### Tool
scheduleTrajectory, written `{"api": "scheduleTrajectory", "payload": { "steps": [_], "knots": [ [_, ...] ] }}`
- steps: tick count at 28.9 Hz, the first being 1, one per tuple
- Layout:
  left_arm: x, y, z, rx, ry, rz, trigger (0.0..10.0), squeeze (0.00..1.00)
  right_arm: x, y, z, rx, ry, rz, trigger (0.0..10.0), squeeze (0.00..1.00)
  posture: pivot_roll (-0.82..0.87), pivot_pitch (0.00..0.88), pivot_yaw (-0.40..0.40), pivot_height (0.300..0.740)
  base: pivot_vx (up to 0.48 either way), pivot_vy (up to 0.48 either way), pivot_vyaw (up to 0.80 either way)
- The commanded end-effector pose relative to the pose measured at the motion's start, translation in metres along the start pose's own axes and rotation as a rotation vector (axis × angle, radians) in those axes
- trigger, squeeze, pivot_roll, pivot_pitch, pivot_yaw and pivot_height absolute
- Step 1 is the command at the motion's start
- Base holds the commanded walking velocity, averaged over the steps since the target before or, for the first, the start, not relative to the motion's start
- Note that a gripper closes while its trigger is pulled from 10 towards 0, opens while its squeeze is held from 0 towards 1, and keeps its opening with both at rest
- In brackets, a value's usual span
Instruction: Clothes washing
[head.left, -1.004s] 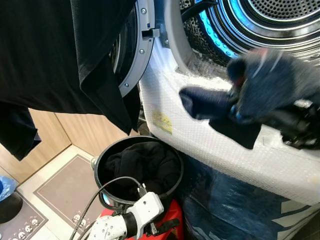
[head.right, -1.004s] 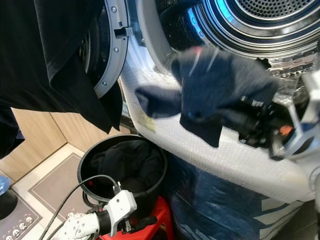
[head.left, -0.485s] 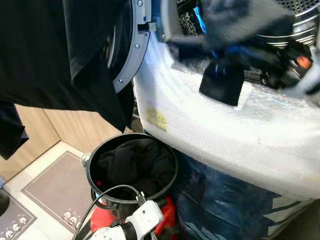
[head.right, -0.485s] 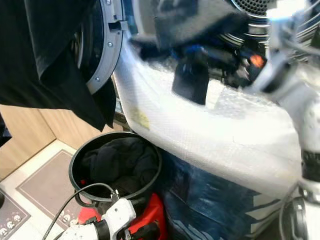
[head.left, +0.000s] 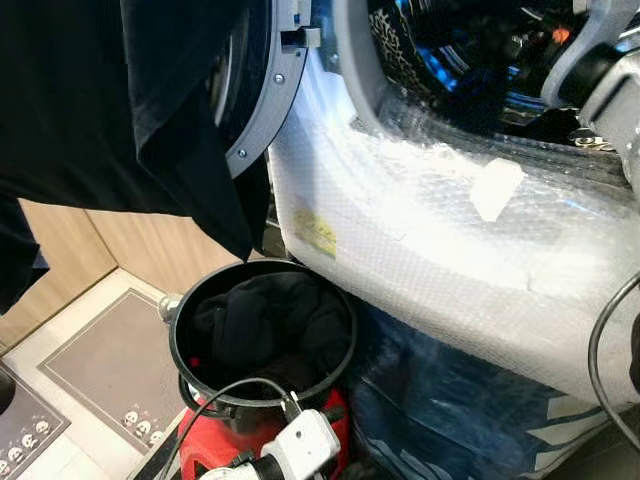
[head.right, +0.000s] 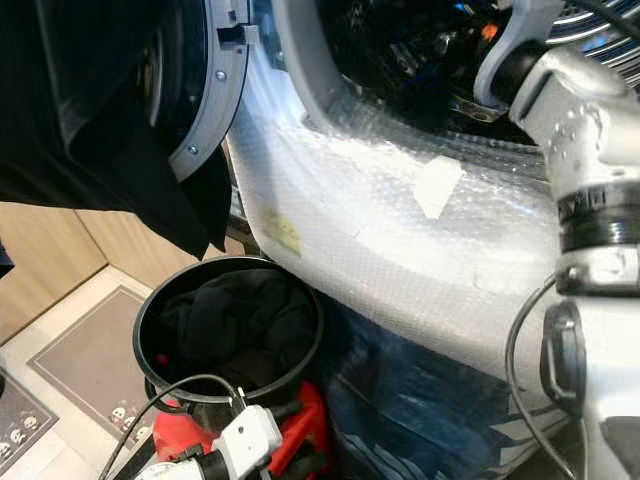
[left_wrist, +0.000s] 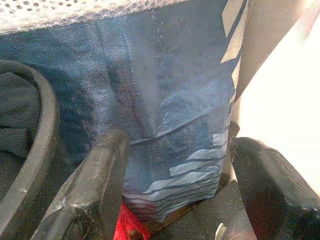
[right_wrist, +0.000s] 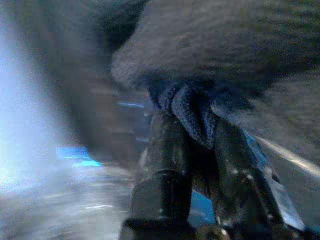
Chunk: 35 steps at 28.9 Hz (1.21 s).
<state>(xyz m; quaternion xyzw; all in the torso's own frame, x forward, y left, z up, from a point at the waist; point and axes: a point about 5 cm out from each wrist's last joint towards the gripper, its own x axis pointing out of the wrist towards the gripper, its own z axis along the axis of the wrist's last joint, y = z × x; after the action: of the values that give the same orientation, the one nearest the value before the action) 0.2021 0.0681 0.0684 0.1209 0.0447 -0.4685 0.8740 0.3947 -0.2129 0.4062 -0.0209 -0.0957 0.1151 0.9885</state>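
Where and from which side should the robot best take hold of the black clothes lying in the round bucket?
Probably the raised fold at the top of the black clothes, from straight above: the bucket wall rings the pile, and only its open mouth gives the fingers room.

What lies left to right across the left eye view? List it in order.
Hanging black garment → open washer door → bubble-wrapped washer front → right arm reaching into the drum.
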Motion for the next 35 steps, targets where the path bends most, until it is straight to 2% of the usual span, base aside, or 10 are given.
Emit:
{"api": "scheduleTrajectory", "payload": {
  "steps": [1,4,5,6,10,11,12,17,28,35],
  "knots": [
    [0.000,-0.001,0.000,0.003,0.008,-0.009,10.0,0.00,-0.002,-0.010,0.010,-0.032,-0.017,-0.120,10.0,0.00,-0.04,0.147,-0.026,0.740,0.000,0.000,0.00],
    [-0.001,0.001,0.000,0.007,0.011,-0.008,10.0,0.00,-0.005,-0.029,0.008,-0.102,0.027,-0.347,10.0,0.00,-0.04,0.144,-0.022,0.740,0.000,0.000,0.00],
    [-0.001,0.001,0.000,0.007,0.011,-0.008,10.0,0.00,-0.005,-0.029,0.008,-0.102,0.027,-0.347,10.0,0.00,-0.04,0.144,-0.022,0.740,0.000,0.000,0.00],
    [0.000,0.002,0.000,0.009,0.011,-0.008,10.0,0.00,-0.010,-0.041,0.007,-0.132,0.043,-0.474,10.0,0.00,-0.04,0.142,-0.020,0.740,0.000,0.000,0.00],
    [0.000,0.002,0.000,0.010,0.010,-0.009,10.0,0.00,-0.014,-0.052,0.007,-0.139,0.051,-0.573,10.0,0.00,-0.04,0.139,-0.018,0.740,0.000,0.000,0.00],
    [0.001,0.002,0.000,0.011,0.010,-0.010,10.0,0.00,-0.018,-0.059,0.007,-0.146,0.055,-0.632,10.0,0.11,-0.04,0.138,-0.017,0.740,0.000,0.000,0.00],
    [0.001,0.002,0.001,0.012,0.011,-0.011,10.0,0.00,-0.022,-0.065,0.005,-0.117,0.064,-0.688,10.0,1.00,-0.05,0.136,-0.015,0.740,0.000,0.000,0.00],
    [0.001,0.003,0.001,0.017,0.013,-0.012,10.0,0.00,-0.032,-0.080,0.008,-0.100,0.071,-0.811,10.0,1.00,-0.05,0.132,-0.012,0.740,0.000,0.000,0.00],
    [0.003,0.006,0.002,0.026,0.011,-0.019,10.0,0.00,-0.029,-0.077,0.008,-0.105,0.079,-0.809,10.0,1.00,-0.06,0.124,-0.006,0.740,0.000,0.000,0.00],
    [0.004,0.005,0.002,0.027,0.008,-0.023,10.0,0.00,-0.019,-0.062,0.016,-0.098,0.022,-0.707,10.0,1.00,-0.06,0.124,-0.006,0.740,0.000,0.000,0.00]
  ]
}}
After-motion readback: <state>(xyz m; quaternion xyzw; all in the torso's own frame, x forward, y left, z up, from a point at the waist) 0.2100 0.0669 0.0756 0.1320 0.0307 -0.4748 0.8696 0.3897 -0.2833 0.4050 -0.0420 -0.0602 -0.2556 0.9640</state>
